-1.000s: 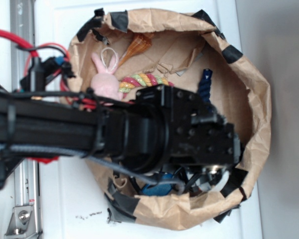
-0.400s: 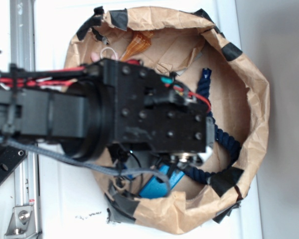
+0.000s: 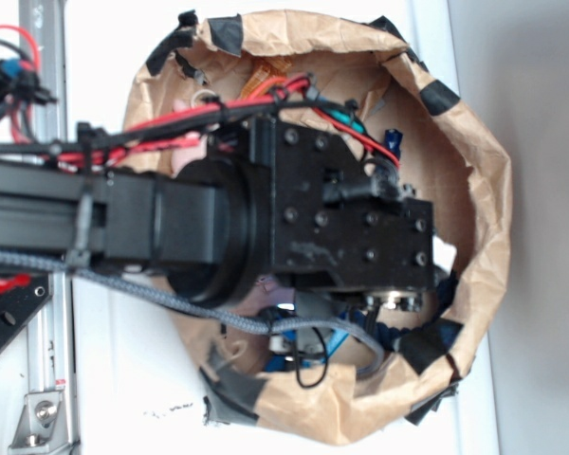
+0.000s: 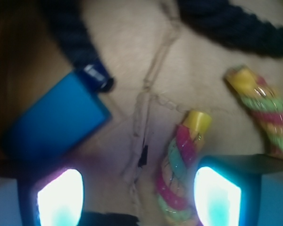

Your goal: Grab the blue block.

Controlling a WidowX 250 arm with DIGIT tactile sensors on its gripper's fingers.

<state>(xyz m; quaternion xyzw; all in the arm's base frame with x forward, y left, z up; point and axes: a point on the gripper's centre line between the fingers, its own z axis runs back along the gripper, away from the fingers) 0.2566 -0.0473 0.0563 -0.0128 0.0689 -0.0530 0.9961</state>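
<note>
A: Where is the block point(image 4: 54, 121)?

B: In the wrist view it lies on the brown paper point(image 4: 132, 70), up and to the left. The pincer point(image 4: 137, 197) is lower down. Its two pads are apart, with nothing between them but paper and the end of a stripy rope point(image 4: 181, 165).

A: Is the block between the pads?

B: No. It sits above the left pad point(image 4: 59, 197), tilted. It is not touching either pad, as far as I can tell.

A: What else is near?

B: A dark rope point(image 4: 75, 40) runs down to the top corner of the block, and its capped end sits right against that corner. More dark rope crosses the top right. The stripy rope, pink, yellow and green, lies just beside the right pad point(image 4: 217, 197). Another bit of it is farther right.

A: What does the outside view show?

B: A big paper bag point(image 3: 484, 190) with black tape on its rim, lying on a white worktop point(image 3: 123, 379). The black arm point(image 3: 218, 227) fills most of the bag and hides the pincer tips. Only a small bit of blue shows under the arm point(image 3: 337, 334). Some dark rope shows at the right point(image 3: 391, 147).
</note>
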